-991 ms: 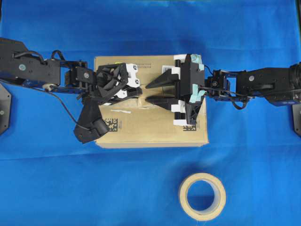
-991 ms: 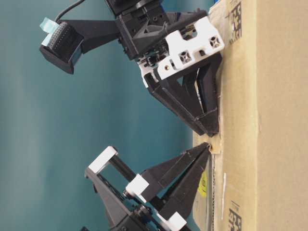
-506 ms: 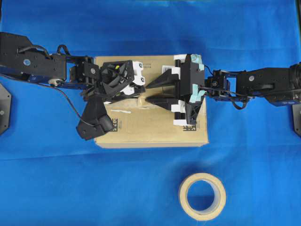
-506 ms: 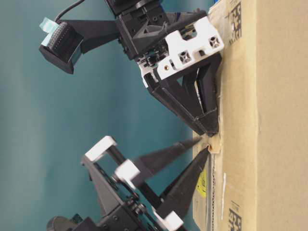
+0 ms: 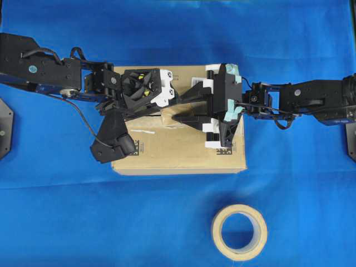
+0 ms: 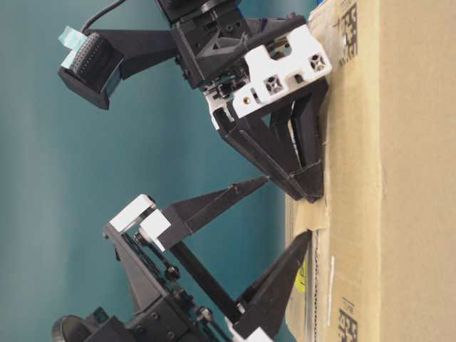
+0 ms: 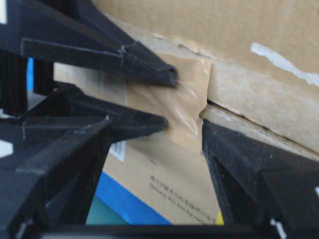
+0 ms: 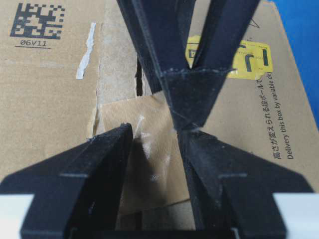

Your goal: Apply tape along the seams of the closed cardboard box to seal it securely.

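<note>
I am looking at the brown rectangular cardboard box (image 5: 183, 150) on the blue cloth-covered table (image 5: 167, 33); its matte top is carrying pale torn residue along the thin dark seam (image 8: 138, 74) between the two flaps. The small square piece of glossy tan packing tape (image 8: 144, 144) is lying wrinkled across this seam, near the middle of the box top. My left gripper (image 6: 288, 210) is standing spread wide, one black pointed finger tip resting at the box surface beside the tape, the other lifted free in the air. My right gripper (image 8: 152, 137) is also parted, its two wedge fingers pressing down on the tape, one on each side. The round tan tape roll (image 5: 239, 232) is lying well apart, in front of the box, with open cloth all around it
</note>
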`<state>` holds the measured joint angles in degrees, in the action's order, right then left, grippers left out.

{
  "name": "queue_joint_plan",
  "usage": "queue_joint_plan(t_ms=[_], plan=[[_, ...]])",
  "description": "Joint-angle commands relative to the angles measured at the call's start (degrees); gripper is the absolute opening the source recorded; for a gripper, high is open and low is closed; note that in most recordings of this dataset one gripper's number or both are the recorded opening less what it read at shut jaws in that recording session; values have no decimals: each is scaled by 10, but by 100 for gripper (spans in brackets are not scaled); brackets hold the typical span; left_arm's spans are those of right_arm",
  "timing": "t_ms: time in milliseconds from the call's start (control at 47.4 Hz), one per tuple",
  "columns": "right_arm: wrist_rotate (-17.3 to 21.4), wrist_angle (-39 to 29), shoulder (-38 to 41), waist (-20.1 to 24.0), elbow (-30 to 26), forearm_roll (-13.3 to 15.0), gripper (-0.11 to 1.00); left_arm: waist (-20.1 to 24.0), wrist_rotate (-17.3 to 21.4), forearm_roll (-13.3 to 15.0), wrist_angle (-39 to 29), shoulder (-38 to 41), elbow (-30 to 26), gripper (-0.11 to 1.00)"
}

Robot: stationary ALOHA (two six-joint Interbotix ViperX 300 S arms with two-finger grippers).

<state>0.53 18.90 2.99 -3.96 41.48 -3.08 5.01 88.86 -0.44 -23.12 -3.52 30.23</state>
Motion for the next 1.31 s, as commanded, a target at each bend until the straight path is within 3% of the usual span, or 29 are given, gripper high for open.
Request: queue_joint_plan(t_ms=[0, 232, 569, 801, 991, 1286], plan=[[-1, -2, -4, -2, -4, -2, 45, 3, 1, -14, -33, -5, -15, 70], [-1, -2, -4, -1, -2, -2, 45, -3, -2, -85, -98, 6, -42, 70], [-1, -1, -6, 2, 2, -2, 45, -8, -2, -89, -128, 26, -76, 70], [-1, -3, -8, 2, 4, -2, 45, -14, -27, -85, -105, -2, -70, 70], [-1, -2, -18, 2, 16, -6, 45, -23, -111, -71, -23, -52, -40, 70], [-1, -2, -64, 2, 47, -11, 45, -37, -319, -68, 135, -127, 58, 69]])
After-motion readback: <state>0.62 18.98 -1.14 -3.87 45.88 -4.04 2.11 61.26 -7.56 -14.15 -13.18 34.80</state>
